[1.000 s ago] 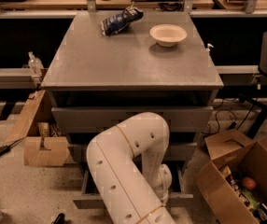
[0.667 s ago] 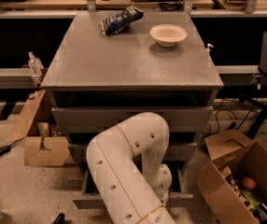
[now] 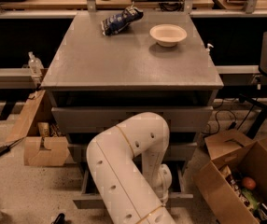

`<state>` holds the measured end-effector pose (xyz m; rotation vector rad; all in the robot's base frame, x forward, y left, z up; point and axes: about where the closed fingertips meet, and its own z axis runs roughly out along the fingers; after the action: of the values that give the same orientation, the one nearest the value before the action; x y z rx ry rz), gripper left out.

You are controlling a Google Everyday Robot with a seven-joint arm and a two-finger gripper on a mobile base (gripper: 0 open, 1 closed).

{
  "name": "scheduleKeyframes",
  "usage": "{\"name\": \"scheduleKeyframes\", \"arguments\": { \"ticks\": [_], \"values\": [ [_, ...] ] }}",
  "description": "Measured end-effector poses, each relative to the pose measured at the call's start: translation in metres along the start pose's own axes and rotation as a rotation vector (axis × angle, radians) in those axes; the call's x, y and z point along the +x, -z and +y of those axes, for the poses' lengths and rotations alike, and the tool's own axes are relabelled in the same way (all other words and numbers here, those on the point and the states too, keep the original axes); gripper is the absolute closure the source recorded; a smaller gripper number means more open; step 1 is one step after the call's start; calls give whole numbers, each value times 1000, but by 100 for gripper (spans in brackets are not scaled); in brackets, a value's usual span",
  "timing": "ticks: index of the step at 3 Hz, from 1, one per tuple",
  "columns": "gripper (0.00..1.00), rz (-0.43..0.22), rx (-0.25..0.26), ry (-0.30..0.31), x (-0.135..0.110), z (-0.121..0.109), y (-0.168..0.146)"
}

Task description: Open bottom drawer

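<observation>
Grey cabinet with three drawers, seen from the front and above. The bottom drawer sits lowest and stands partly out of the cabinet; only its left and right ends and side walls show. Its knob and middle are hidden behind the white arm, which bends at the elbow before the cabinet and is cut off at the lower edge. The gripper is down at the bottom drawer's front, near centre, mostly covered by the forearm; whether it is released or clenched cannot be told. On top of the cabinet are a bowl and a crumpled bag. An open box is cropped at right.
</observation>
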<state>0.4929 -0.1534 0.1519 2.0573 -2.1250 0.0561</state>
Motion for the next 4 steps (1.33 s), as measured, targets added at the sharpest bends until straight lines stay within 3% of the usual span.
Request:
{"name": "scheduleKeyframes", "arguments": {
  "ticks": [2, 3, 4],
  "values": [
    [10, 0, 0, 0, 0, 0, 0],
    [2, 7, 6, -1, 1, -2, 4],
    [25, 77, 68, -7, 10, -23, 52]
  ]
}}
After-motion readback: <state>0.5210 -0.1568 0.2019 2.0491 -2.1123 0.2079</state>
